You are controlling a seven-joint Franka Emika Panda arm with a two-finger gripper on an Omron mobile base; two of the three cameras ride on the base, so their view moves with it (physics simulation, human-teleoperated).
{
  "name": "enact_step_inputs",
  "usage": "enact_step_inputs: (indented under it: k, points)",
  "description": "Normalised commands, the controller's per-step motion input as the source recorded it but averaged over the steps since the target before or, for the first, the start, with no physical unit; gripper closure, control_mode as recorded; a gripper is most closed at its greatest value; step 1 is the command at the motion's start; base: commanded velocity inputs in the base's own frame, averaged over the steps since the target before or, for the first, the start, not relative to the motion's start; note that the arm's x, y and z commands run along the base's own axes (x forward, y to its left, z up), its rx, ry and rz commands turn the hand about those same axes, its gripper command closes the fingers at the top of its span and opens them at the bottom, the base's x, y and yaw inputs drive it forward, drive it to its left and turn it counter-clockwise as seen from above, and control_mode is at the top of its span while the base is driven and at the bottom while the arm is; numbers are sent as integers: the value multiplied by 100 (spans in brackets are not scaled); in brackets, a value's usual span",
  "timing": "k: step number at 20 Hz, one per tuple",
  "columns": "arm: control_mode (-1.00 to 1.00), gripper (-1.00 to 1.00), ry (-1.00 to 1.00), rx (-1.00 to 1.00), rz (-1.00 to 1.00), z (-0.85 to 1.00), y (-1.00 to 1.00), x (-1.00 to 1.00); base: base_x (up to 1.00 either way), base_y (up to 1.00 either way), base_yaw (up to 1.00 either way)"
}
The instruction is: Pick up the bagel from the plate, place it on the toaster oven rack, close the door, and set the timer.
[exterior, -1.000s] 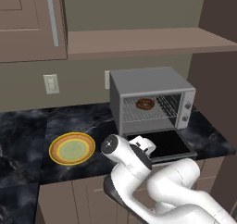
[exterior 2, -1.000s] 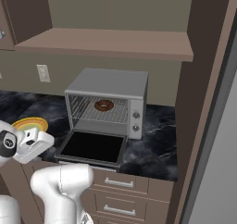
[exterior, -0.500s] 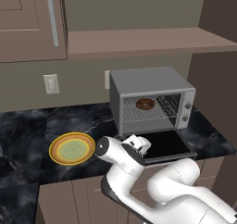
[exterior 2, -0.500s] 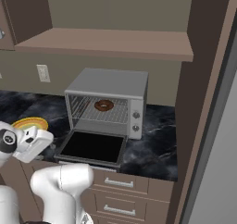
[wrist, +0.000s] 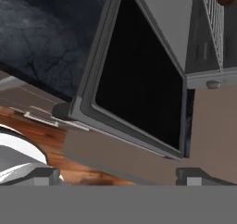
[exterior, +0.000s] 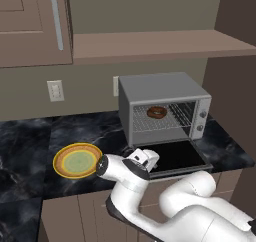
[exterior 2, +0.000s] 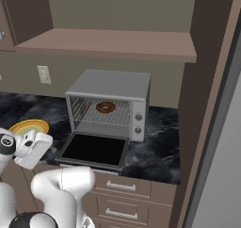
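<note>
**Bagel on rack, door down, gripper wide and empty**

Bagel (exterior: 157, 112) sits on the rack (exterior: 155, 121) inside the oven (exterior: 162, 106). Door (exterior: 175, 157) lies folded down flat, overhanging the counter (exterior: 30, 141) edge. Plate (exterior: 76, 160) is bare, left of the oven. Gripper (wrist: 122, 174) is low in front of the door's outer edge, near its handle (wrist: 62, 111), fingers (wrist: 194, 176) spread wide, nothing between them, not touching the door.
</note>
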Motion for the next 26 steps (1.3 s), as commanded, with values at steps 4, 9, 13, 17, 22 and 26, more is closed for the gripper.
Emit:
enact_step_inputs:
  k: [4, 9, 13, 17, 22, 26]
  points:
    - [-100, -100, 5, -12, 2, -8, 0, 5, 0, 0, 0]
    - [-100, -100, 2, -10, 3, -16, 0, 6, 0, 0, 0]
    - [-100, -100, 0, -5, 2, -34, 0, 6, 0, 0, 0]
    - [-100, -100, -2, -2, 3, -36, 0, 18, 0, 0, 0]
    - [-100, -100, -5, 0, 3, -21, 0, 28, 0, 0, 0]
    - [-100, -100, -3, -1, 1, -11, 0, 28, 0, 0, 0]
